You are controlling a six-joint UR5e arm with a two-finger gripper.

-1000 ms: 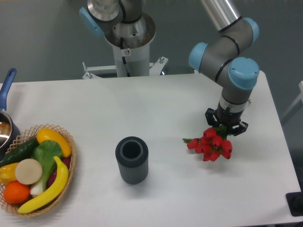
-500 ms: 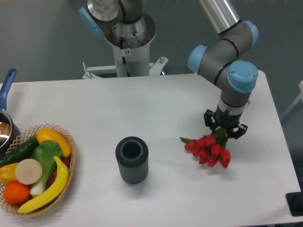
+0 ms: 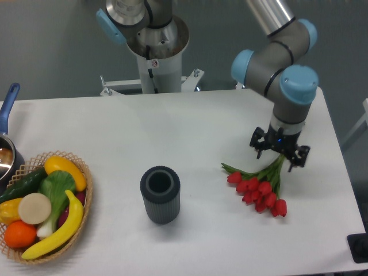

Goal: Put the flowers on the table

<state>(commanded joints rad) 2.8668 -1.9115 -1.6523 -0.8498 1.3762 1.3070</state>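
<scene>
Flowers (image 3: 260, 189) flat on the white table (image 3: 190, 126), right of the dark ribbed vase (image 3: 160, 194): closed red tulip buds fanned toward the front, green stems running up under the gripper (image 3: 280, 154). Fingers spread apart, straddling the stems.

Behind the work area there is plain grey floor (image 3: 52, 52), evenly lit and without strong shadows. A white metal frame (image 3: 118, 87) with bolts stands low on it. At the far right edge a pale bar (image 3: 357, 129) of some furniture leans in, and dark grey floor (image 3: 353, 103) shows there. A small black object (image 3: 359, 248) sits at the bottom right corner.
</scene>
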